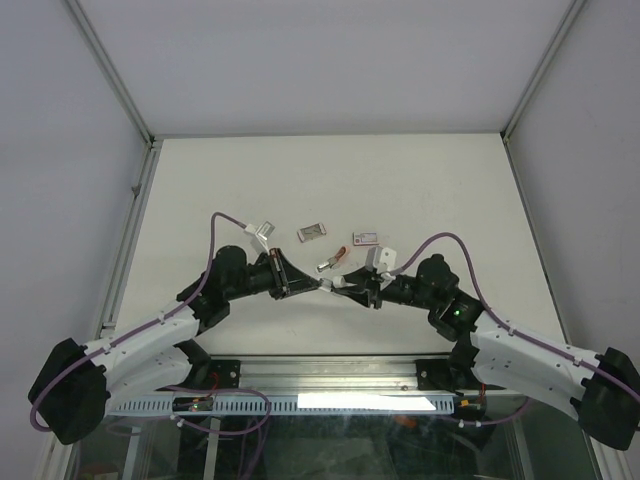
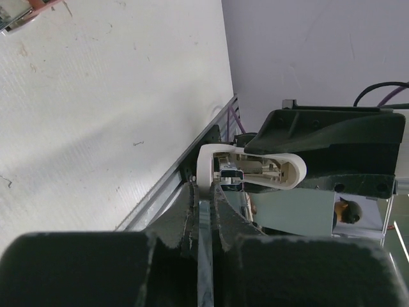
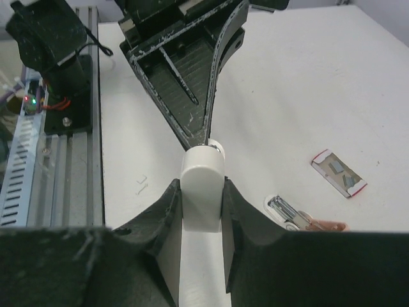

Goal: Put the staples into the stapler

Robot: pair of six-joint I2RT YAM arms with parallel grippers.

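**Staples meet the stapler above the near middle of the surface, with little room for error**

The right gripper (image 1: 340, 284) pinches the stapler (image 3: 203, 169) by its sides. It is a small, rounded, glossy white shell, opened to show a silvery channel (image 2: 230, 178). The left gripper (image 1: 314, 285) is pressed together on a thin grey staple strip (image 2: 204, 249), apparently aimed at that channel. If the strip arrives off-line, it could jam, snap or slip out. A push could also twist the stapler in its grip.
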